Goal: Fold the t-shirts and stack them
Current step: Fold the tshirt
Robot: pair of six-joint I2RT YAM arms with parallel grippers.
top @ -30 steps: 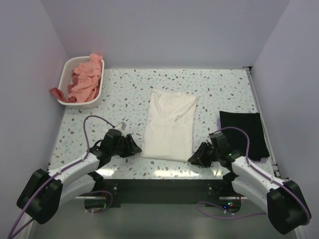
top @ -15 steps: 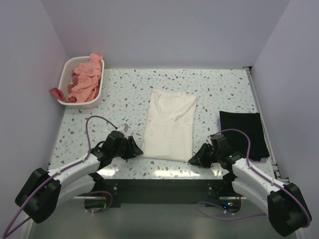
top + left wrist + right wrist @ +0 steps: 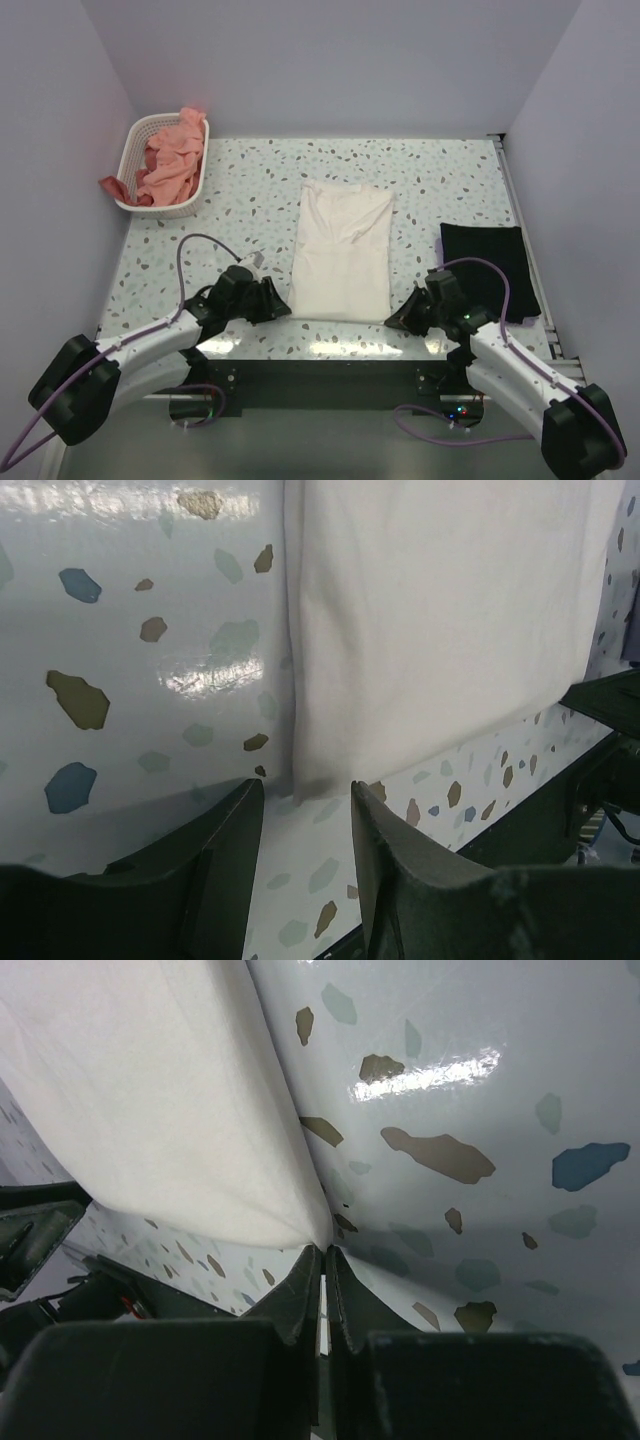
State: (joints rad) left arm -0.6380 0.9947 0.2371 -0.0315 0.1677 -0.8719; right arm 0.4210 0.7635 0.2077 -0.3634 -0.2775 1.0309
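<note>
Both my arms lie low over the near edge of the worktop [image 3: 440,180], elbows out, wrists angled inward toward the cream tee [image 3: 342,252] between them. My left jaws stand apart at the tee's near left corner. My right jaws are pressed together at its near right corner.

The top view shows only my dark wrists at the hem (the tips are hidden there). The left wrist view shows the corner lying at the mouth of the gap between my fingers [image 3: 225,830]. The right wrist view shows the other corner's point meeting my closed tips, though I cannot tell whether cloth is caught.

The tee lies flat mid-worktop, folded to a long rectangle. A black tee [image 3: 490,265] lies folded at the right, and salmon tees [image 3: 170,160] are heaped in the basket [image 3: 165,206] at far left.
</note>
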